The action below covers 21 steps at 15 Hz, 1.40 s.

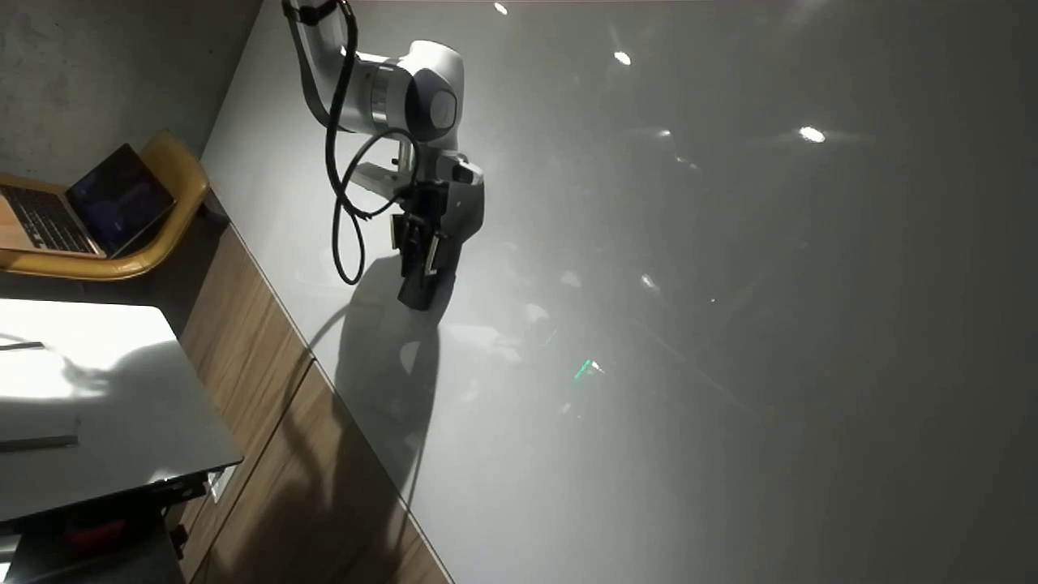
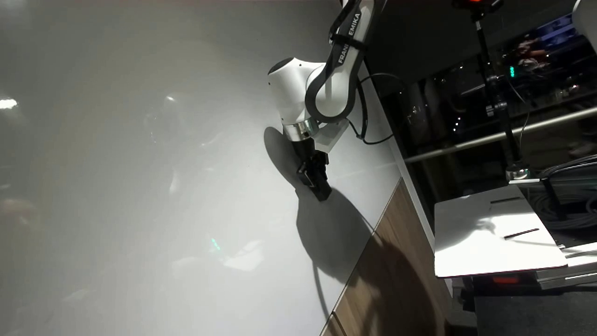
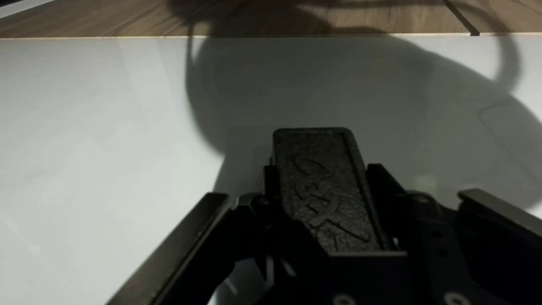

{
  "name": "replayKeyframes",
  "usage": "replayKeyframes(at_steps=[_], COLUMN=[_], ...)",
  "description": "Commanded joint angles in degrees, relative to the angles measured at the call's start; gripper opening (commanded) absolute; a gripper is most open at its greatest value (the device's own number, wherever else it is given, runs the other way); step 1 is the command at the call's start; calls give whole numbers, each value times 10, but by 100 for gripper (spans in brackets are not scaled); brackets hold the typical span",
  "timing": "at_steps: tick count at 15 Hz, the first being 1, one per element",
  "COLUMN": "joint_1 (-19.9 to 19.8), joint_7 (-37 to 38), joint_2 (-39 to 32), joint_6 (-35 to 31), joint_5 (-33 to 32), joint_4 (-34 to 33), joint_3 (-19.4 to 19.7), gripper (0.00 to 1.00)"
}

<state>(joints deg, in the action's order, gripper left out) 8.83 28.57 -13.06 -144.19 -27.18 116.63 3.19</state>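
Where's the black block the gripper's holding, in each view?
In an exterior view: black block left of centre, at mid-height.
In an exterior view: black block slightly right of and below centre.
In the wrist view: black block right of centre, in the gripper.
Shared landmark: wood panelling along the white surface's edge.

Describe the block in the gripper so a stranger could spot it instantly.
Find the large glossy pale surface and the white arm before it. At the arm's end, the black gripper holds a dark oblong block. Its textured face bears letter-like markings; the fingers flanking it show none.
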Motion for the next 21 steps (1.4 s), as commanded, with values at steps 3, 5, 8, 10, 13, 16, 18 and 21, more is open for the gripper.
replayKeyframes(at_steps=[3,5,8,10,13,16,18,21], joint_1=[-21,-20,-22,-22,-27,-34,-42,-54], joint_7=[-38,-58,-105,-133,-161,-187,-212,-267], joint_2=[27,52,88,110,130,135,125,101], joint_6=[-31,-11,60,138,257,338,363,376], joint_5=[41,70,131,163,194,210,221,244], joint_4=[40,86,141,153,145,133,130,130], joint_3=[-6,-15,-29,-39,-43,-41,-38,-36], gripper=[29,29,29,29,29,29,29,29])
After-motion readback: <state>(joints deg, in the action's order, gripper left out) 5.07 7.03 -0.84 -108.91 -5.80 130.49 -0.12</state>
